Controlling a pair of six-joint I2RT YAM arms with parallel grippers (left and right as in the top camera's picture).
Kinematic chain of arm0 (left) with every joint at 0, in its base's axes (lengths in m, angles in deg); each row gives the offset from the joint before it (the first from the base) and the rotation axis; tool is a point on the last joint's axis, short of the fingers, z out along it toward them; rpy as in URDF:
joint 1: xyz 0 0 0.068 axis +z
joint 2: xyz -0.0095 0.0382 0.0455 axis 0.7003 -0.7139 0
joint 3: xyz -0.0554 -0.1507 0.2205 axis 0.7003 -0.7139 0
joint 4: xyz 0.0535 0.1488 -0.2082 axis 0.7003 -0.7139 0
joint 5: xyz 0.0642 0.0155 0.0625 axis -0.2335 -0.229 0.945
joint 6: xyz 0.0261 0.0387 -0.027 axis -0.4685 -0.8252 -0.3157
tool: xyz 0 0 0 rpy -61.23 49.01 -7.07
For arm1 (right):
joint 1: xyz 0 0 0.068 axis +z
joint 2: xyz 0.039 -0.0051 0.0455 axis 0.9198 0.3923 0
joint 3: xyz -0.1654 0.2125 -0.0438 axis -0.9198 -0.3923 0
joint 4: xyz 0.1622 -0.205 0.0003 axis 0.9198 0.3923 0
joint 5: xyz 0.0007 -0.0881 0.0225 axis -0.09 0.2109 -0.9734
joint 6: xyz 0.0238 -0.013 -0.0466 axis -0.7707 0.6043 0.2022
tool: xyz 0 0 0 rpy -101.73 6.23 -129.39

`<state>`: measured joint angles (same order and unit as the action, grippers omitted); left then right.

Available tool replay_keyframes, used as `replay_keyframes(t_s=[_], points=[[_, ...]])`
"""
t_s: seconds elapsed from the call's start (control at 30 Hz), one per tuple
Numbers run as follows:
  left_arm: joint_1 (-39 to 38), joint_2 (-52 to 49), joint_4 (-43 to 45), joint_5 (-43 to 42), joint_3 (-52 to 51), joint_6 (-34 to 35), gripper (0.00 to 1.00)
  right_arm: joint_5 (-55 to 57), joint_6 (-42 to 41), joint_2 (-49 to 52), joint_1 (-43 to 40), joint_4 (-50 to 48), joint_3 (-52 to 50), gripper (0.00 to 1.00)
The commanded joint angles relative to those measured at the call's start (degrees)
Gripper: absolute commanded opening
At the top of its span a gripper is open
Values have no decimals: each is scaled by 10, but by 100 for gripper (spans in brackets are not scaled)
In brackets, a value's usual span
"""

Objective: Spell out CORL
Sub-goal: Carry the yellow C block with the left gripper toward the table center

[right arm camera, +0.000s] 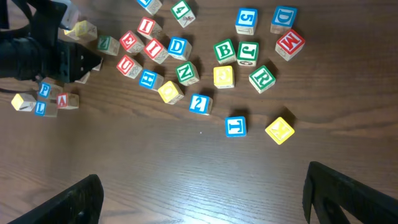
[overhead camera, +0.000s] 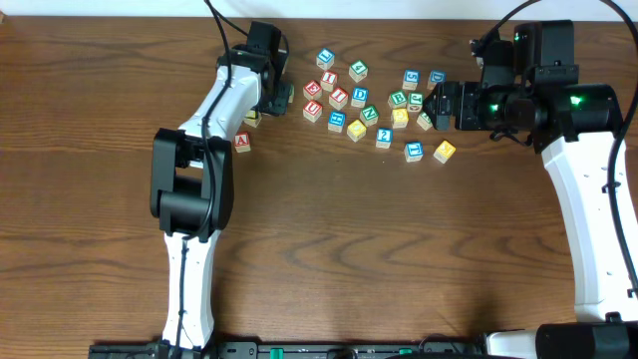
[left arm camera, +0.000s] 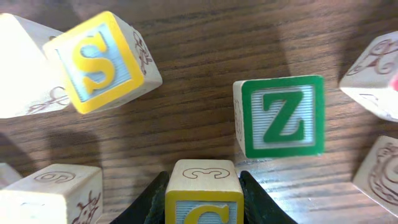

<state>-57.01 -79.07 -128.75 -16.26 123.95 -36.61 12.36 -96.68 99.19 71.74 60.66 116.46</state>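
- left arm (overhead camera: pixel 221 110): white shells, big black joint blocks at elbow and wrist, thin black cable along the white links
- right arm (overhead camera: pixel 583 214): same white shells, bulky black wrist housing
- green lights (overhead camera: pixel 575 100): two, lit on the right wrist housing
- left fingers (left arm camera: pixel 146 202): matte black, wedge-shaped
- right fingers (right arm camera: pixel 348 193): matte black, broad, angular
- cables (overhead camera: pixel 221 18): black, loop off both wrists to the top edge

1. The left gripper (left arm camera: pixel 204 182) grips a yellow C cube (left arm camera: pixel 204 198) at bottom centre, black fingers (left arm camera: pixel 144 204) pressed against both its sides.
2. A green Z cube (left arm camera: pixel 283 116) stands square on the wooden table (left arm camera: pixel 199 74), just beside the C cube, up and to its right.
3. A yellow S cube (left arm camera: pixel 102 62) sits tilted at upper left.
4. A pale carved cube (left arm camera: pixel 50 194) rests at lower left.
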Motion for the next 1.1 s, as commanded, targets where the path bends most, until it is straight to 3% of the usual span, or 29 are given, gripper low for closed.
replay_keyframes(t_s=[0.0,0.23,0.47,0.77,1.07], points=[[-2,60,-6,3,-5,7,28,4,8,3,5,0,-4,99],[-1,181,-57,3,-5,89,28,4,8,3,5,0,-4,99],[-2,300,-167,3,-5,174,28,4,8,3,5,0,-4,99],[-9,320,-306,3,-16,211,28,4,8,3,5,0,-4,99],[-47,311,-251,3,-167,226,28,4,8,3,5,-6,-4,99]])
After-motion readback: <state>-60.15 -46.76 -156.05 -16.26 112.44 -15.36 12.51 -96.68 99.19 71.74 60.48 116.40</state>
